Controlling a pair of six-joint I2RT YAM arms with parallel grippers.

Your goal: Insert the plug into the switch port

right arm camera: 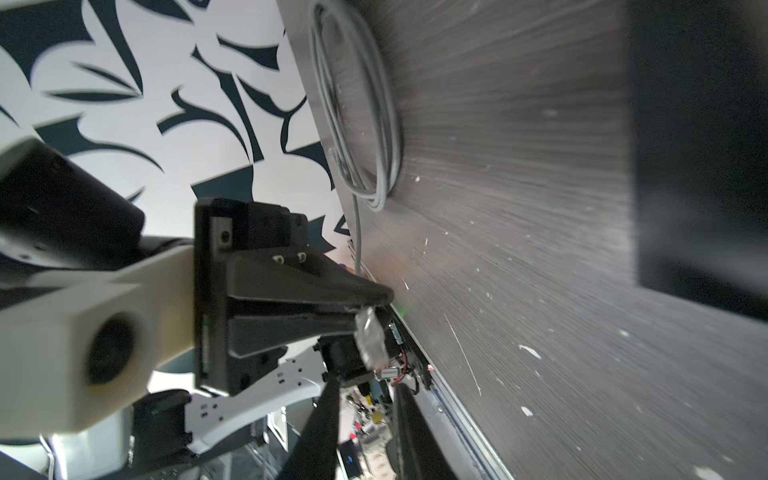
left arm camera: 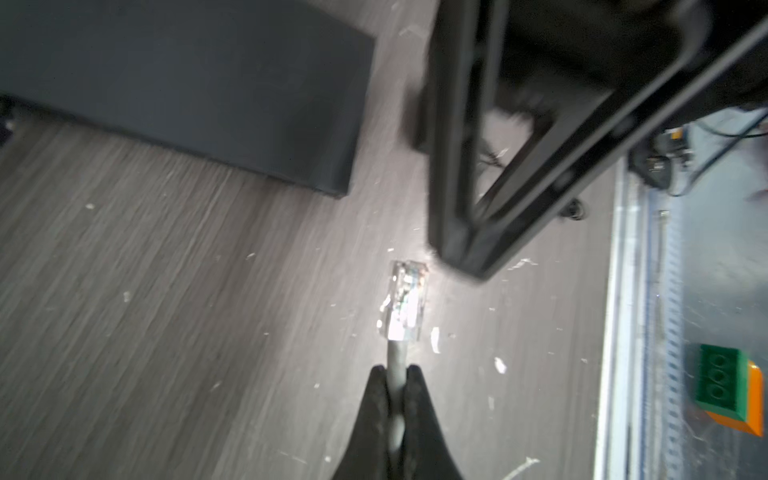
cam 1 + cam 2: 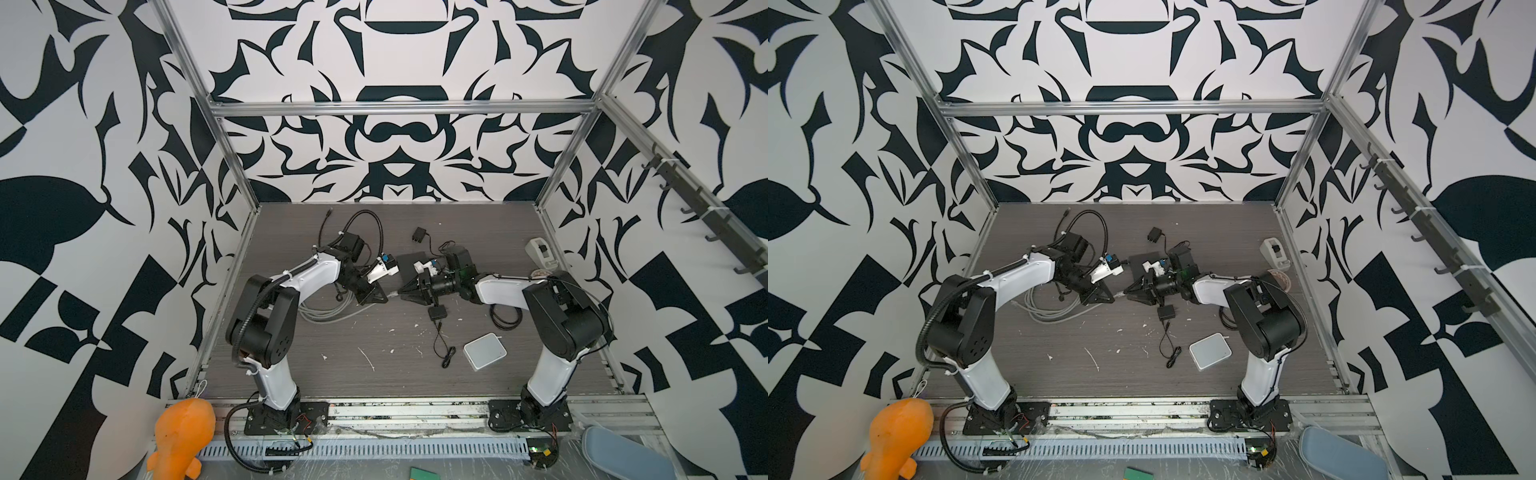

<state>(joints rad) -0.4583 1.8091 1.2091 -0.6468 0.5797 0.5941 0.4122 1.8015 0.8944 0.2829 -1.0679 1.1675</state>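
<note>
A clear plug [image 2: 405, 303] on a grey cable points away from my left gripper [image 2: 395, 370], which is shut on the cable just behind it. In both top views the left gripper [image 3: 384, 297] [image 3: 1111, 298] and right gripper [image 3: 403, 297] [image 3: 1127, 296] meet tip to tip above the table, in front of the flat black box [image 3: 409, 266] [image 3: 1140, 266]. The right gripper [image 1: 365, 386] is open with nothing between its fingers, and the plug [image 1: 372, 336] sits just beyond them. The black box [image 2: 187, 83] lies apart from the plug. Its switch port is hidden.
A grey cable coil [image 3: 328, 311] lies by the left arm. A small black adapter [image 3: 437, 312] with a thin lead sits under the right gripper, and a white square box [image 3: 485, 351] lies nearer the front. A black charger [image 3: 419, 235] and a grey device [image 3: 540, 253] lie at the back.
</note>
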